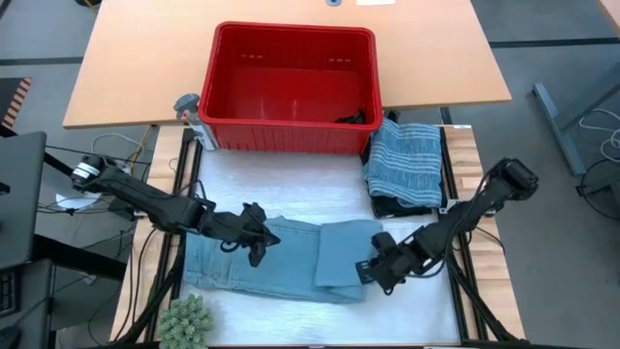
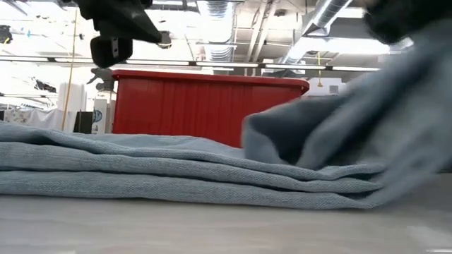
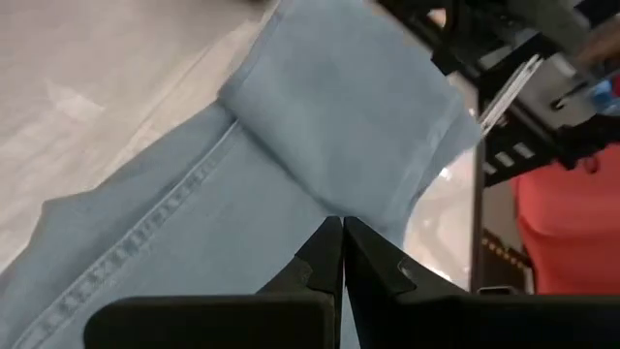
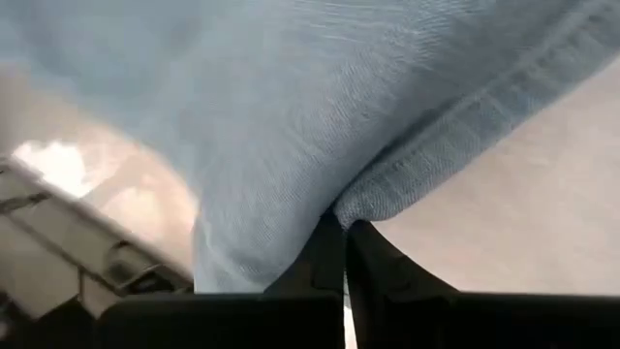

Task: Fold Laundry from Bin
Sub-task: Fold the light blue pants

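Right wrist view shows the right gripper (image 4: 343, 228) pinching the light blue garment's (image 1: 291, 257) hem, seemingly thinly; lift slowly, keeping the fold square.

From table height the red bin (image 2: 208, 106) is hidden below by the light blue garment (image 2: 176, 173), whose raised fold at the right is a blur. Beneath the striped cloth (image 1: 407, 160) a dark garment (image 1: 405, 206) barely shows. Something black in the bin's corner (image 1: 356, 118) is too small to tell.
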Robot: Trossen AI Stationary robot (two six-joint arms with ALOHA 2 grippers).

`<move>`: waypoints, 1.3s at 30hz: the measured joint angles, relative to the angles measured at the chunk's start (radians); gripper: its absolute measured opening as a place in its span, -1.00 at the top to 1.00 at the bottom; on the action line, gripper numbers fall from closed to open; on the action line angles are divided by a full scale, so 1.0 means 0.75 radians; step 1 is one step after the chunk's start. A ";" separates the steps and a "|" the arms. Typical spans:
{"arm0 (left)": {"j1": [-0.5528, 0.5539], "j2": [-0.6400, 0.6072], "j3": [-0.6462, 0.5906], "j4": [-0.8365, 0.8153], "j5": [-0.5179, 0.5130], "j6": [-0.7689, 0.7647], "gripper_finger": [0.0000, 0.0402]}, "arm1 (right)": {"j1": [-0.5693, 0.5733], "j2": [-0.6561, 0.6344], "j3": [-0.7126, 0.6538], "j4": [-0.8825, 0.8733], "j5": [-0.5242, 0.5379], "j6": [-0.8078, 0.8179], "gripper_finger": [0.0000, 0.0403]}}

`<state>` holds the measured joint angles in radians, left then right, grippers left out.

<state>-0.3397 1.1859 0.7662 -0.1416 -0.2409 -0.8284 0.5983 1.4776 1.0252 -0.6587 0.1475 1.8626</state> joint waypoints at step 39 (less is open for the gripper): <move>-0.003 -0.245 0.322 -0.469 -0.109 0.087 1.00 | -0.455 0.416 0.567 0.655 -0.282 -1.037 0.89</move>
<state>-0.3416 1.0024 1.0077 -0.4931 -0.3224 -0.7628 0.2569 1.7896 1.4503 -0.1673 -0.0637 1.0851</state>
